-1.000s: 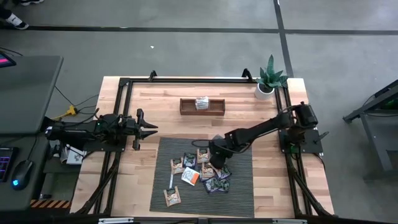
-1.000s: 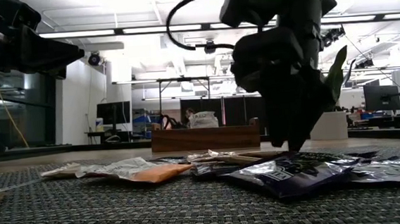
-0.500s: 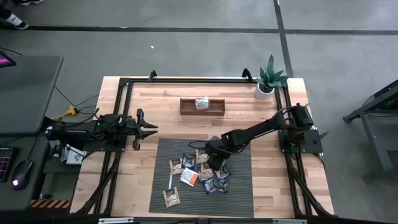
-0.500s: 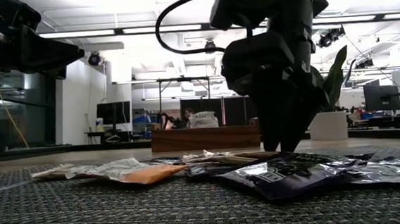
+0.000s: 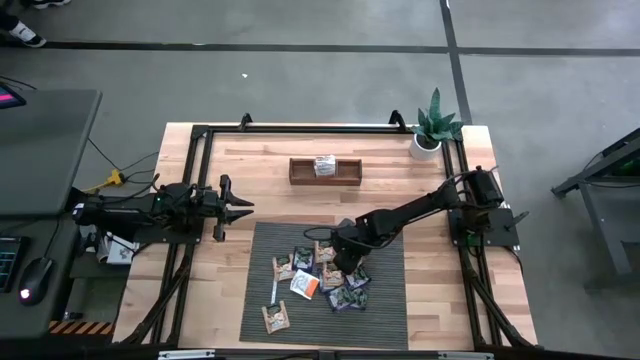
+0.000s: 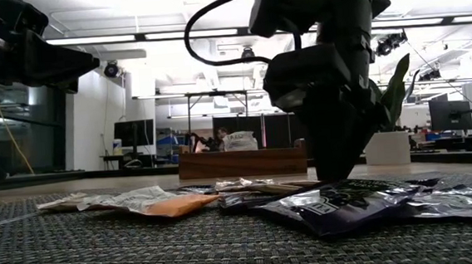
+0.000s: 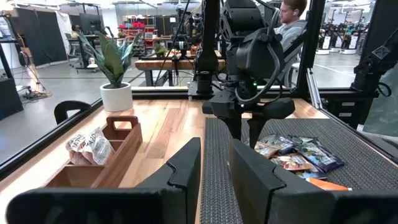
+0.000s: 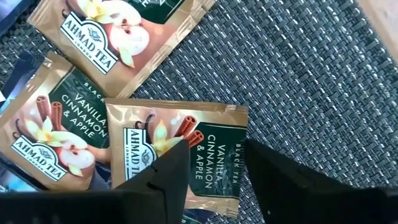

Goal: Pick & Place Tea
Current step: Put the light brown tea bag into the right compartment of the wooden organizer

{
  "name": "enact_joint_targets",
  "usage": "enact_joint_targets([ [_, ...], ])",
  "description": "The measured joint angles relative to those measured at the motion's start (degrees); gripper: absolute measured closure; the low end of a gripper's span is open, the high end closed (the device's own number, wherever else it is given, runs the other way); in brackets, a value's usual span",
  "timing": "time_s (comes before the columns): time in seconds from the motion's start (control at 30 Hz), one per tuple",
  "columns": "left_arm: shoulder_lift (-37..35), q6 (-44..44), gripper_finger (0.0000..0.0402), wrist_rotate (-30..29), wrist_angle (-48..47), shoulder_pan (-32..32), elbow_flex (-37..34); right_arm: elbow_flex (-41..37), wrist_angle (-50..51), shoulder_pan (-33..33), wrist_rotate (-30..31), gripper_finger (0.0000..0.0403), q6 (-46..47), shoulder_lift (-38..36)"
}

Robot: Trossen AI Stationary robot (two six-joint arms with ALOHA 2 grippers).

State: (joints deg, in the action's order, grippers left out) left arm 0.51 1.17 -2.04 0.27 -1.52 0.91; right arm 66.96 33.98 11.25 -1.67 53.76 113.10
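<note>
Overhead, we see the right gripper (image 5: 343, 262) low over the sachets (image 5: 318, 277) scattered on the dark mat (image 5: 385, 300), while the left gripper (image 5: 240, 209) waits off the mat's left corner, fingers spread and empty. A wooden tray (image 5: 300, 172) with a sachet or two in it sits farther back, near a potted plant (image 5: 434, 125). At table height, our right gripper meets the pile behind a dark purple sachet (image 6: 341, 204); we cannot tell contact there. From the left wrist, the right arm stands over the pile. From the right wrist, our open fingers (image 8: 155, 180) straddle a tan vanilla-cinnamon sachet (image 8: 180, 146), holding nothing yet. That sachet overlaps its neighbour (image 8: 56, 137), so closing now may, we judge, pinch two, or the flat foil may slide out.
</note>
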Motion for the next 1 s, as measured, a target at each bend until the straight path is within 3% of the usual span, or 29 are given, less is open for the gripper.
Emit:
enact_joint_targets([
  [0.6,0.0,0.0,0.0319,0.0,0.0,0.0,0.0,0.0,0.8,0.0,2.5,0.0395,-1.7,0.0],
  [1.0,0.0,0.0,0.0319,0.0,0.0,0.0,0.0,4.0,6.2,0.2,5.9,0.0402,-6.4,-0.9],
])
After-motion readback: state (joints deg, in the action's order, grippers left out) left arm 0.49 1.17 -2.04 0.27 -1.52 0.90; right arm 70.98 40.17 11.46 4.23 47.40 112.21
